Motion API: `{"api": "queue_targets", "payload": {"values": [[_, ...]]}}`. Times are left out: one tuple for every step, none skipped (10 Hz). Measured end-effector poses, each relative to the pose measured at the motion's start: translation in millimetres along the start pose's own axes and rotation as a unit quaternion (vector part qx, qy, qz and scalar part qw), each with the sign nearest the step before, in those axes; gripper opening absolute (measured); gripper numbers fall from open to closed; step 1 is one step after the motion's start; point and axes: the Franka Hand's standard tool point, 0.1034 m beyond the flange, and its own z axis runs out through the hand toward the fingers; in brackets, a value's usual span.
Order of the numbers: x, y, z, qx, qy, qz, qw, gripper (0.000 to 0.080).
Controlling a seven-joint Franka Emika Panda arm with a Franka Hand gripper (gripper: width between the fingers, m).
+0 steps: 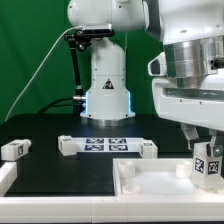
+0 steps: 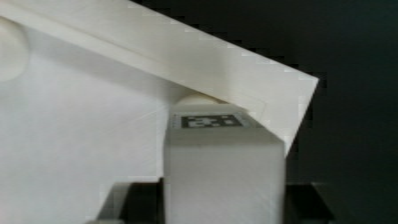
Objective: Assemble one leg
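My gripper (image 1: 206,147) is shut on a leg (image 1: 207,166), a short white block with black-and-white tags. It holds the leg upright over the right corner of the large white panel (image 1: 150,184) at the front of the table. In the wrist view the leg (image 2: 222,160) stands between my two dark fingers (image 2: 146,202), with its tag facing the camera. Its far end is at the corner of the panel (image 2: 107,120). I cannot tell whether the leg touches the panel. A second leg (image 1: 12,149) lies at the exterior view's left.
The marker board (image 1: 105,146) lies in the middle of the black table, in front of the robot base (image 1: 106,85). A white part (image 1: 5,180) shows at the front left edge. A green wall stands behind.
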Motion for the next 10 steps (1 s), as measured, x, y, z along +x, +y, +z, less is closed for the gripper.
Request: {"api": "queue_targets", "payload": {"values": [[0.1, 0.2, 0.1, 0.0, 0.0, -0.011, 1.0, 0.0294], [-0.7, 0.1, 0.5, 0.0, 0.0, -0.013, 1.0, 0.0294], [-0.9, 0.1, 0.6, 0.0, 0.0, -0.036, 0.999, 0.0465], [-2.4, 0.1, 0.9, -0.001, -0.001, -0.055, 0.998, 0.059], [-5.4, 1.1, 1.4, -0.007, -0.001, -0.11, 0.994, 0.059], [-10.5, 0.7, 1.1, -0.015, -0.001, -0.183, 0.983, 0.0642], [-14.0, -0.9, 0.7, -0.017, 0.001, -0.233, 0.972, 0.0642], [-15.4, -1.3, 1.0, -0.024, 0.011, -0.315, 0.949, 0.0648], [-14.0, -0.6, 2.3, -0.029, 0.015, -0.38, 0.925, 0.0648], [-12.3, -0.9, 3.3, -0.031, 0.024, -0.433, 0.901, 0.0649]]}}
